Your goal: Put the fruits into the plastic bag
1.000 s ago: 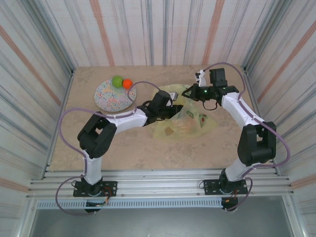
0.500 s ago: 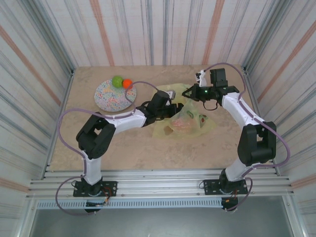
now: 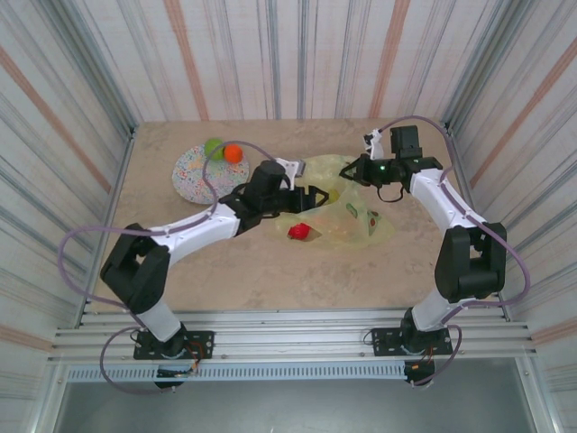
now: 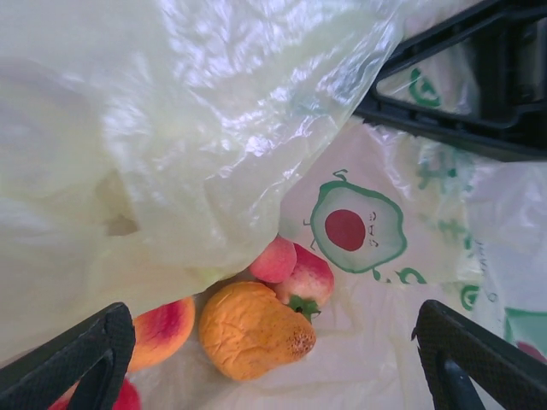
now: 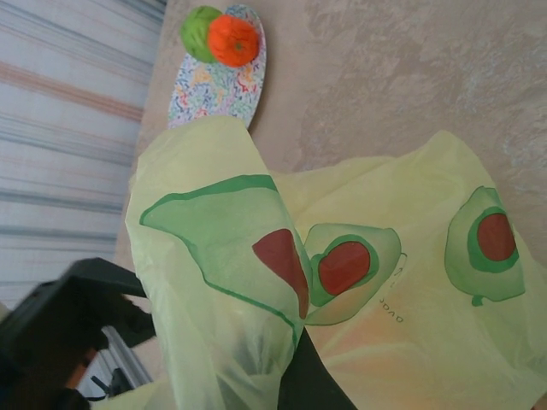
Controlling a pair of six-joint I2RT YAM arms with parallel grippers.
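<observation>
The yellow plastic bag [image 3: 356, 216] printed with avocados lies right of centre. My right gripper [image 3: 354, 173] is shut on its upper edge [image 5: 248, 282] and holds that flap up. My left gripper [image 3: 311, 194] stands open at the bag's mouth, nothing between its fingers [image 4: 81, 359]. In the left wrist view an orange fruit [image 4: 252, 329], a pink-red strawberry [image 4: 309, 275] and a peach [image 4: 162, 329] lie on the bag's lower sheet under the raised flap. A red fruit [image 3: 298, 232] rests at the bag's near-left edge. A green fruit [image 3: 213, 147] and an orange fruit [image 3: 233, 153] sit on the plate.
The speckled plate [image 3: 203, 176] lies at the back left, its rim [image 5: 244, 85] also in the right wrist view. Corrugated walls close in the table on three sides. Bare tabletop stretches in front of the bag.
The left jaws have opened wider and the left arm's elbow has swung out to the left. A red fruit now shows at the bag's near-left edge. The right gripper keeps its hold.
</observation>
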